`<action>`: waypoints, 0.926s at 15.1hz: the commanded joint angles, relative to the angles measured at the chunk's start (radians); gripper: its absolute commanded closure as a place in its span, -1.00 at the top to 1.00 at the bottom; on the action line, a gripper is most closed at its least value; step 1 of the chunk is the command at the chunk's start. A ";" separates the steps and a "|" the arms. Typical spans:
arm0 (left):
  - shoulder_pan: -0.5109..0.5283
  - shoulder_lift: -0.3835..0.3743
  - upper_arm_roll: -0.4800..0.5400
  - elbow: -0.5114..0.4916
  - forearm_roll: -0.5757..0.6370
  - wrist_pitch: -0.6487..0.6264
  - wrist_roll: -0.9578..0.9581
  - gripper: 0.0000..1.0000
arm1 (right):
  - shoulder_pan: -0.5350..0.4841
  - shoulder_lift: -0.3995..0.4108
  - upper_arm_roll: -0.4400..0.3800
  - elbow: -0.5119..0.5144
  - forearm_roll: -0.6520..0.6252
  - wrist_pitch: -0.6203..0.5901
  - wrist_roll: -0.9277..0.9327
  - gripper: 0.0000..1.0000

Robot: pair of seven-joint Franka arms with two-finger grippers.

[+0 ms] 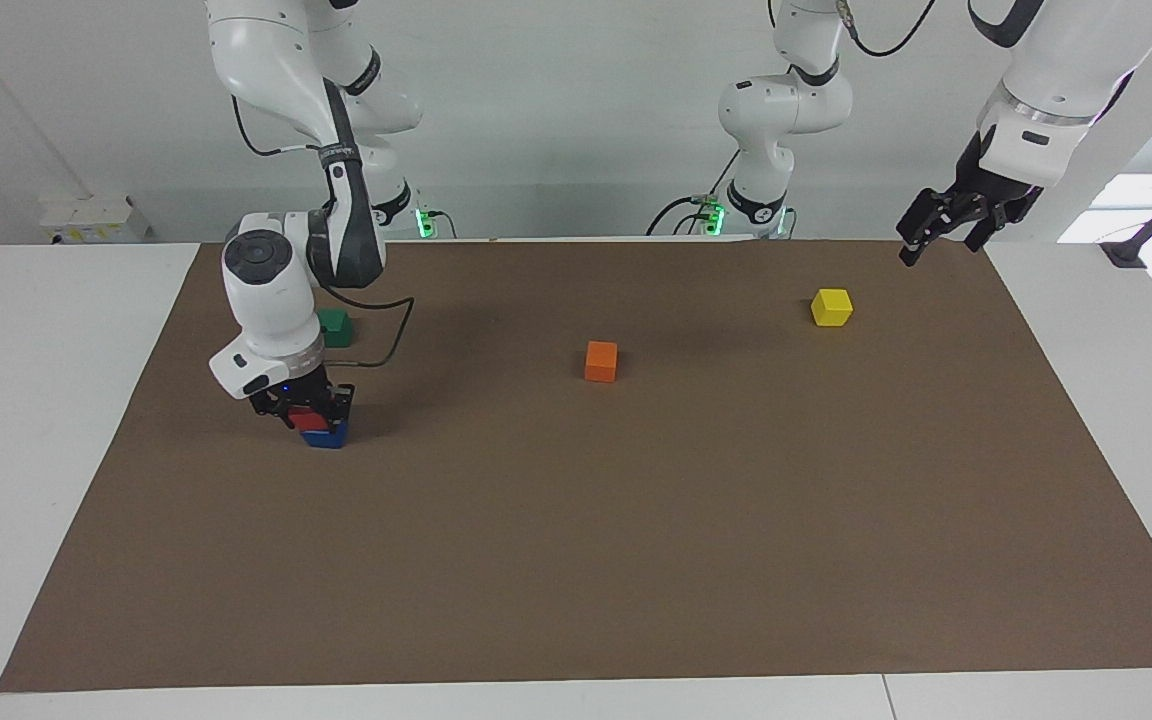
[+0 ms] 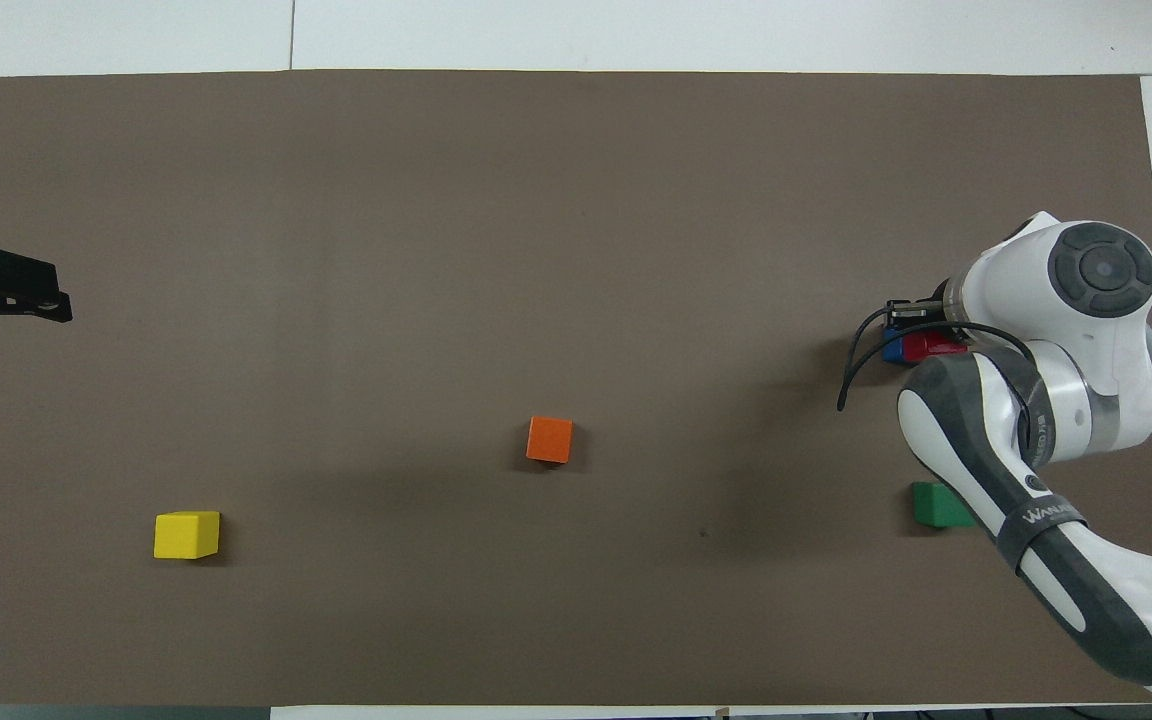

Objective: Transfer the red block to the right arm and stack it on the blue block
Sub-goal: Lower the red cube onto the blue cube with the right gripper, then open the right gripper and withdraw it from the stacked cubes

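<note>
Two blocks stacked, red on blue, in the right gripper's clasp

Two cubes form a short stack near the right arm's end of the table: the red block (image 1: pixel 310 420) sits on top of the blue block (image 1: pixel 324 436), which rests on the brown mat (image 1: pixel 636 560). Seen from overhead, the red block (image 2: pixel 931 346) shows beside a sliver of the blue block (image 2: pixel 892 351), both partly hidden under the arm's wrist. The right gripper (image 1: pixel 303 405) is down on the stack, its fingers closed on the red block. The right arm (image 1: pixel 271 290) bends down steeply over it, a thin black cable (image 1: pixel 391 335) looping from its wrist.

A green block (image 1: pixel 336 326) lies nearer to the robots than the stack, partly hidden by the right arm. An orange block (image 1: pixel 601 361) sits about midway along the mat. A yellow block (image 1: pixel 831 307) lies toward the left arm's end, nearer to the robots than the orange one.

The left gripper (image 1: pixel 941 225) hangs raised over the mat's edge at the left arm's end, fingers spread wide with nothing between them; that arm waits there, well apart from the stack.
</note>
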 commanded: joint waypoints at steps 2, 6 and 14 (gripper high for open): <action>-0.017 -0.007 0.019 -0.011 -0.016 -0.003 0.009 1.00 | -0.017 -0.003 0.008 -0.024 -0.028 0.036 0.035 0.71; -0.017 -0.007 0.018 -0.011 -0.016 -0.005 0.008 1.00 | -0.017 -0.003 0.008 -0.015 -0.028 0.028 0.032 1.00; -0.015 -0.016 0.016 -0.017 -0.015 -0.005 0.008 1.00 | -0.001 -0.064 0.031 0.255 0.047 -0.314 -0.127 1.00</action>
